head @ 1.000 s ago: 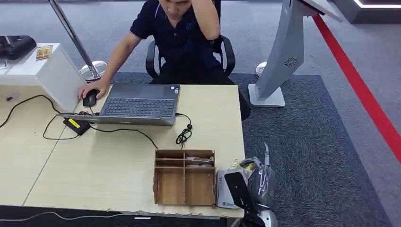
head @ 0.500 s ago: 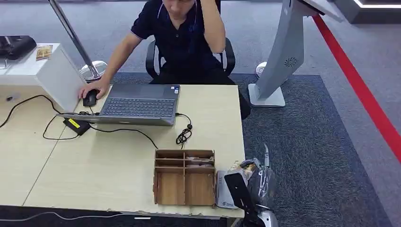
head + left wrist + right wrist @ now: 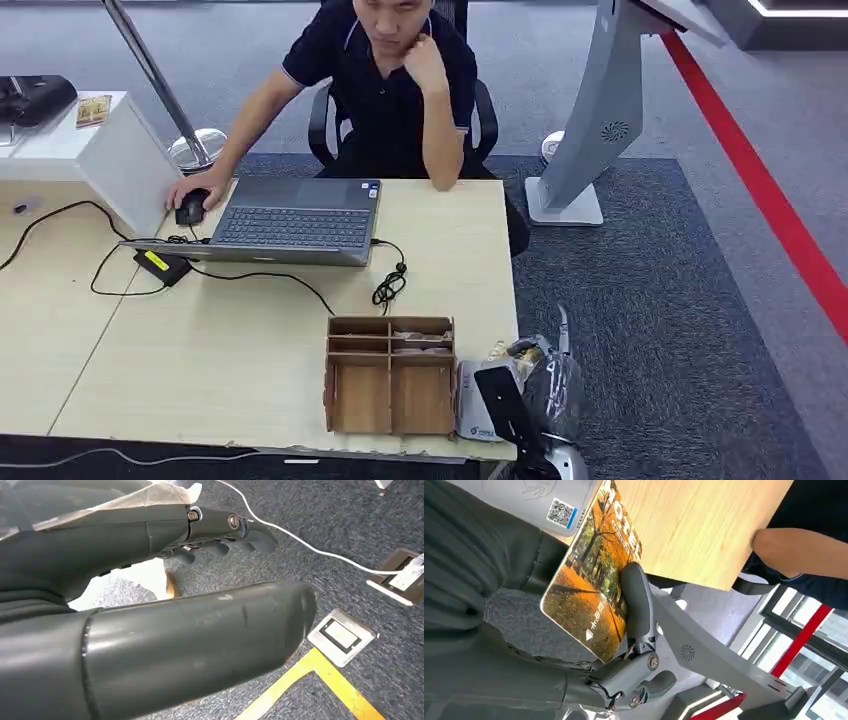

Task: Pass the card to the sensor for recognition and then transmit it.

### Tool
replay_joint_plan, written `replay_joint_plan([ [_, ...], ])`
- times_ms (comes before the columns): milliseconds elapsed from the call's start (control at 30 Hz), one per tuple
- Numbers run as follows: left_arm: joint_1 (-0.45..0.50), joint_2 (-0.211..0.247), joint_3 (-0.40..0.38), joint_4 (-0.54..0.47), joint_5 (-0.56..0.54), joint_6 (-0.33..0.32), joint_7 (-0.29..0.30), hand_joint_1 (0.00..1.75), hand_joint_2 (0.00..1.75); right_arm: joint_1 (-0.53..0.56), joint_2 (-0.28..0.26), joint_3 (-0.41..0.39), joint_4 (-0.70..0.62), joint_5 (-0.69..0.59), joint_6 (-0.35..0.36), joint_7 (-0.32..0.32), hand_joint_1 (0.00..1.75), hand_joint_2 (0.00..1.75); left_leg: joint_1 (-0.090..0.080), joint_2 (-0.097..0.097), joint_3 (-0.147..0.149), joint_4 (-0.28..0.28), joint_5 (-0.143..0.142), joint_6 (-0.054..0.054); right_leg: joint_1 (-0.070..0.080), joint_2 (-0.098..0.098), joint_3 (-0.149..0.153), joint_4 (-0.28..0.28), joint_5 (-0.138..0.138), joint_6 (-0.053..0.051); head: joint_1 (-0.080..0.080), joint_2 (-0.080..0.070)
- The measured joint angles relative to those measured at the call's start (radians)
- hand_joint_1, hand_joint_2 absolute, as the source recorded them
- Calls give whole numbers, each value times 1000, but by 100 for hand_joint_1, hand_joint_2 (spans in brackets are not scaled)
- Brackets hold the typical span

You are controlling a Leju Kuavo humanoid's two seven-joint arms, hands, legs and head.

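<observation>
Where the counter [image 3: 250,380] ended at its near right corner, the right hand [image 3: 535,385] hung just off the edge and pinched the card [image 3: 591,587], an autumn-tree picture card, between thumb and a finger. The card's far end lay over the white sensor [image 3: 478,400], a flat reader with a QR sticker, which sat at the very near right corner of the counter, just right of the cardboard organizer [image 3: 390,375]. To the right of that edge grey carpet [image 3: 660,330] ran open as far as the red floor stripe [image 3: 770,190], with a grey kiosk stand [image 3: 595,120] at the far end.

The left hand [image 3: 165,600] hung low over the carpet with its fingers apart and nothing in them; a white cable [image 3: 310,547] and floor sockets [image 3: 342,635] lay beneath it.

On the far side of the counter a person [image 3: 385,80] sat behind a laptop [image 3: 290,220], one hand on a mouse [image 3: 190,208].

Compared with a second before, the person's raised arm had dropped from the head to the chin, its elbow now at the far counter edge. The right hand and card had barely shifted.
</observation>
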Motion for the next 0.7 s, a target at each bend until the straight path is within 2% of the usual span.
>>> replay_joint_plan([
  [700, 0, 0, 0, 0, 0, 0, 0, 0, 0, 0, 0, 0, 0, 0, 0, 0, 175, 175, 0, 0, 0, 0, 0, 0, 0, 0, 0, 0, 0, 0, 0, 0],
])
